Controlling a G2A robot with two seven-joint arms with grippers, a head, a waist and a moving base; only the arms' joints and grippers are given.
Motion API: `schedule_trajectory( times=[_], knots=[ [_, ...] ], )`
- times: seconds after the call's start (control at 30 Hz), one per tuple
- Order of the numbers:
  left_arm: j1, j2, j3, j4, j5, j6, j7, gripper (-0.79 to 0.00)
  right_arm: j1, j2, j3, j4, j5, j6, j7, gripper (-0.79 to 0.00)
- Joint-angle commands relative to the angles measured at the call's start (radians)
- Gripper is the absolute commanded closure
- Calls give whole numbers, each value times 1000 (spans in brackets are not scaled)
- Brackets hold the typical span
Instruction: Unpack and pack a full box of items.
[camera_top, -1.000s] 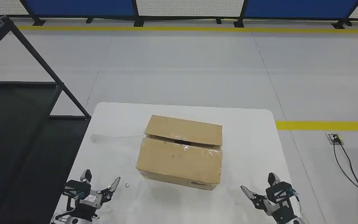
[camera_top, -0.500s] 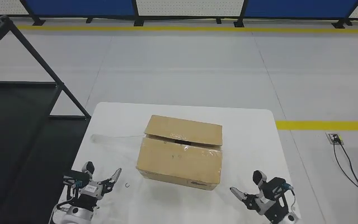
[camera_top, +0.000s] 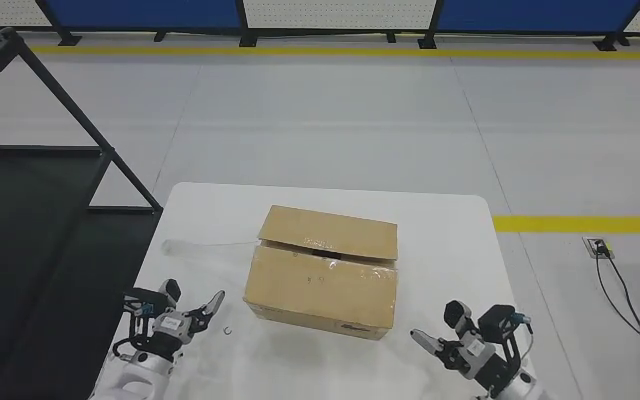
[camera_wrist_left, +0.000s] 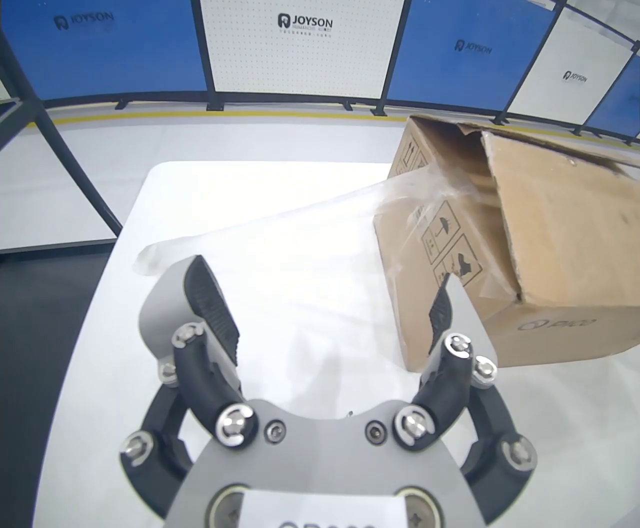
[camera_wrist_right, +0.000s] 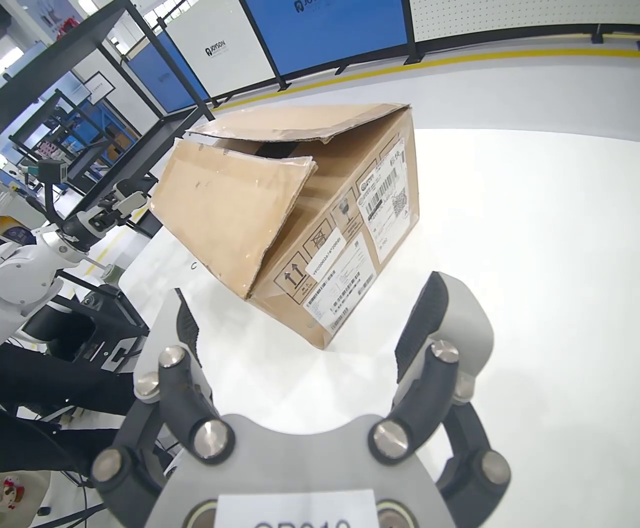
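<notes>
Cardboard box (camera_top: 325, 275) sat near the middle of the white table (camera_top: 440, 225), between the two arms and touching neither. From above, its two top flaps (camera_top: 330, 235) looked almost shut, with a short dark gap where they met. The left wrist view brought out a strip of clear tape (camera_wrist_left: 280, 225) trailing from one end of the box across the table, and black handling symbols (camera_wrist_left: 447, 240) printed on that end wall. The right wrist view faced the opposite end, which was covered with white shipping labels (camera_wrist_right: 385, 205). There one flap sat at a slant over a dark opening. The cardboard was brown and creased, with ragged flap edges carrying bits of tape. The left gripper (camera_top: 192, 298) was low near the table's front left, fingers spread wide and empty. The right gripper (camera_top: 438, 326) was near the front right, also spread and holding nothing.
</notes>
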Motion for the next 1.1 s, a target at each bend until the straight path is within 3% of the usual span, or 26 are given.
schedule_trajectory(
  times=[0.0, 0.2, 0.43, 0.77, 1.07],
  knots=[
    [-24, -4, 24, 10, 15, 33, 1, -785, 12, 0, -9, 21, 37, -8, 3, -785],
    [-108, -16, 103, 50, 56, 109, 3, -785, 62, 1, -32, 61, 127, -50, 45, -785],
    [-180, -24, 180, 117, 128, 118, -23, -785, 82, 6, -30, 91, 198, -94, 81, -785],
    [-162, -30, 217, 112, 161, 101, 0, -785, 91, 16, -12, 111, 273, -127, 137, -785],
    [-128, -31, 189, 74, 144, 123, 25, -785, 118, 27, -2, 114, 331, -139, 227, -785]
  ],
)
